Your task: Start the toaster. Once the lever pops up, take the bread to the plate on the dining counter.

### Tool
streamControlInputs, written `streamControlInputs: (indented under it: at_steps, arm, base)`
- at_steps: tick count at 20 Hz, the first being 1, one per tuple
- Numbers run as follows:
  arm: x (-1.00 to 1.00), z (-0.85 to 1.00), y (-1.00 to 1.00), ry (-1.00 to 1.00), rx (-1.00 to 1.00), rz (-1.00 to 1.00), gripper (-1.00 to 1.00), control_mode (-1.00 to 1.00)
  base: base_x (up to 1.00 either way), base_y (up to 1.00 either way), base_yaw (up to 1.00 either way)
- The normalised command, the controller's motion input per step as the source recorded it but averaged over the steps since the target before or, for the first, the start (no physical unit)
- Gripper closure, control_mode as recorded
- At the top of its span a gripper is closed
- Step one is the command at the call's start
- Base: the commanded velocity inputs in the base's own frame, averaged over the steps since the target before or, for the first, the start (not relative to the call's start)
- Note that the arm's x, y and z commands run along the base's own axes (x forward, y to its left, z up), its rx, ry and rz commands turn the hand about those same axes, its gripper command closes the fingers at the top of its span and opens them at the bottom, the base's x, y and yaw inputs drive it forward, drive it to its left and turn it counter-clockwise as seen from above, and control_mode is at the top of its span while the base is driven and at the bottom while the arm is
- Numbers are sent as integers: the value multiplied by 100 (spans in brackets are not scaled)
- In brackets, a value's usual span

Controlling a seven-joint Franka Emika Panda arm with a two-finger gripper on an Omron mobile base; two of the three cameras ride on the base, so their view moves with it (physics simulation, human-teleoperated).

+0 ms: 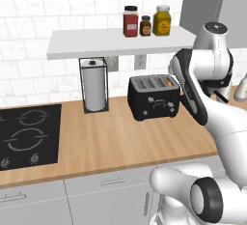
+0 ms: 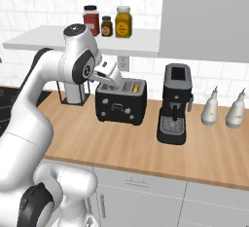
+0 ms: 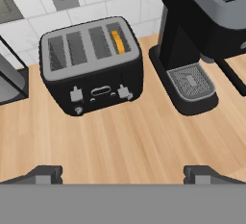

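The black toaster stands on the wooden wall counter under the shelf. A golden edge of the bread shows in its rightmost slot. Two grey levers sit on the front beside the control panel. My gripper hovers above and in front of the toaster. It is open, its fingertips wide apart with nothing between them. The plate and the dining counter are out of view.
A black coffee machine stands close to the toaster's right. A paper towel holder is to its left, a cooktop beyond. A white shelf with jars hangs above. Two white bottles stand far right.
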Motion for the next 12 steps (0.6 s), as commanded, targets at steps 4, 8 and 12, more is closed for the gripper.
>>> streamControlInputs:
  at_steps: [4, 8, 12]
  arm:
    - [0, 0, 0, 0, 0, 0, -100, -100]
    - [0, 0, 0, 0, 0, 0, -100, -100]
    - [0, 0, 0, 0, 0, 0, -100, -100]
  base:
    - [0, 0, 0]
    - [0, 0, 0]
    - [0, 0, 0]
